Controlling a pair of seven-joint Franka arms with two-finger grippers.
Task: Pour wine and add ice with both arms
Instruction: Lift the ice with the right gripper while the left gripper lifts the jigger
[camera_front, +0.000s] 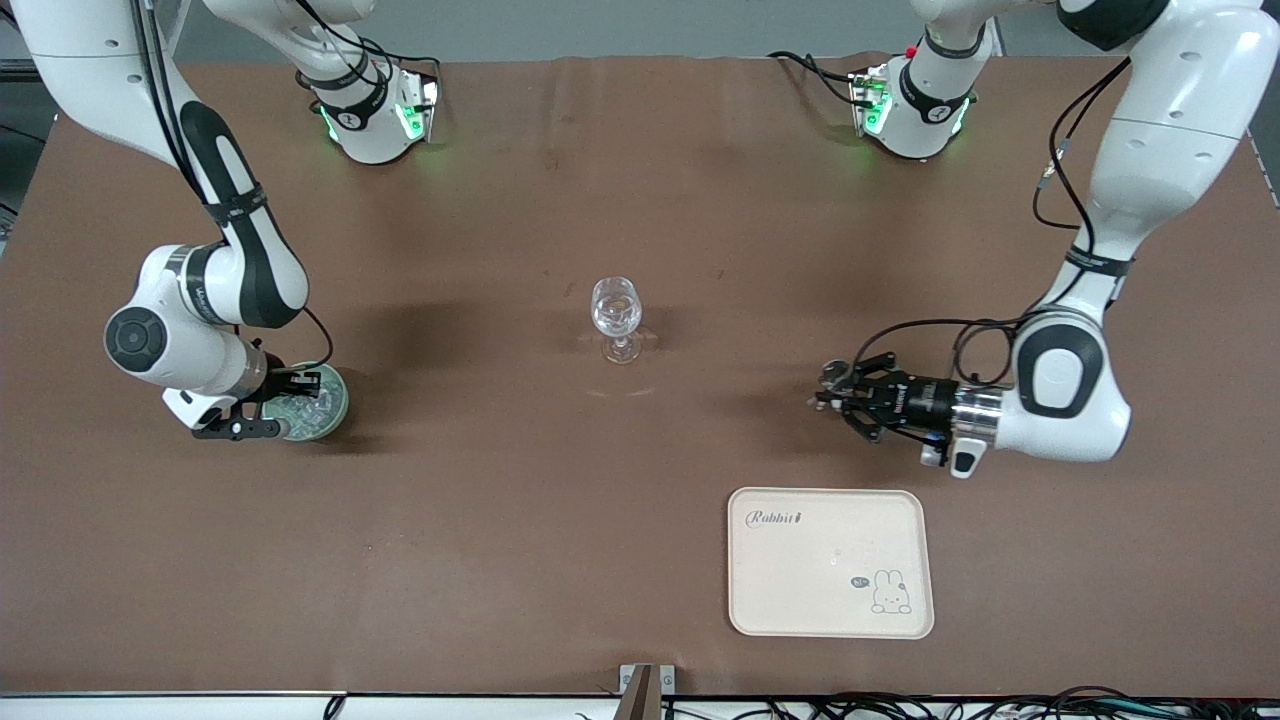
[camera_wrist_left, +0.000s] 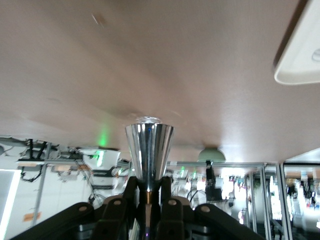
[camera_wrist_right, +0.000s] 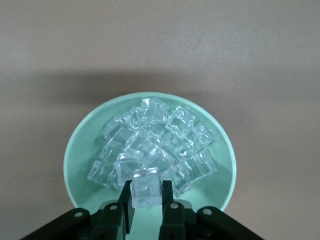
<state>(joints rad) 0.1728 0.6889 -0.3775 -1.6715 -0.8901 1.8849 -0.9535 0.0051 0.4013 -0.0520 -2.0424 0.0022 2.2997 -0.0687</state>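
A clear stemmed glass (camera_front: 615, 312) stands upright mid-table on the brown cloth. A pale green bowl (camera_front: 335, 405) toward the right arm's end holds a heap of ice (camera_wrist_right: 155, 142). My right gripper (camera_front: 285, 405) is over the bowl (camera_wrist_right: 80, 150), and in the right wrist view (camera_wrist_right: 146, 192) it is shut on one ice cube (camera_wrist_right: 146, 186) just above the heap. My left gripper (camera_front: 828, 388) is level over the cloth between the glass and the tray, and in the left wrist view (camera_wrist_left: 149, 187) it is shut on a shiny metal cone cup (camera_wrist_left: 149, 150). No wine patch shows.
A cream tray (camera_front: 830, 562) with a rabbit print lies nearer the front camera than the left gripper; its corner shows in the left wrist view (camera_wrist_left: 300, 55). Both arm bases stand along the table's back edge.
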